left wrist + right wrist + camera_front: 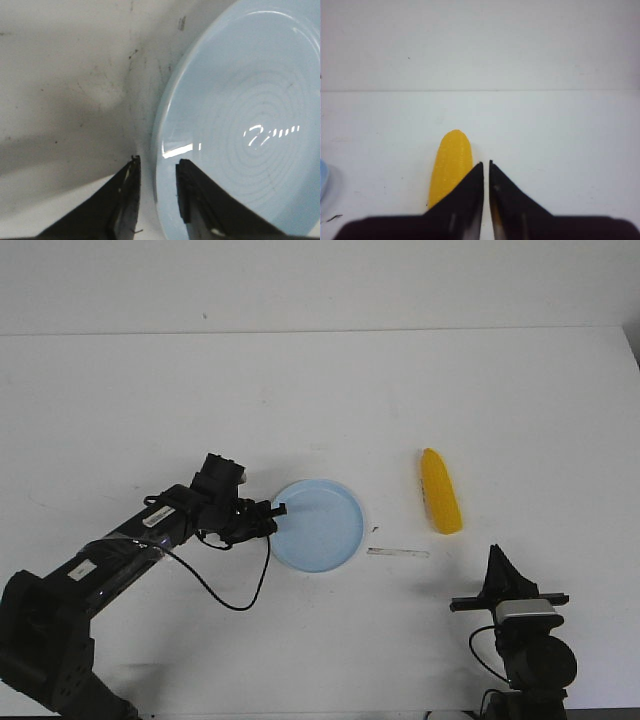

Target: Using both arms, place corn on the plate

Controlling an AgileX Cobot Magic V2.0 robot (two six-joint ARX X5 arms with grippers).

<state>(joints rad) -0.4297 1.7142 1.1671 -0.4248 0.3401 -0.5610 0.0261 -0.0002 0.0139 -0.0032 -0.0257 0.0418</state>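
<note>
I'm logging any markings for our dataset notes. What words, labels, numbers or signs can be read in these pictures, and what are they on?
No text can be read in any view.
White stickers on the left arm: printed, but too small to read.
Small dark mark on the table beyond the plate: too blurred to read.
Pale strip on the table near the corn: nothing legible.

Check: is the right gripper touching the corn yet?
Apart. The front view shows the right gripper near the table's front edge, with bare table between it and the corn.
</note>
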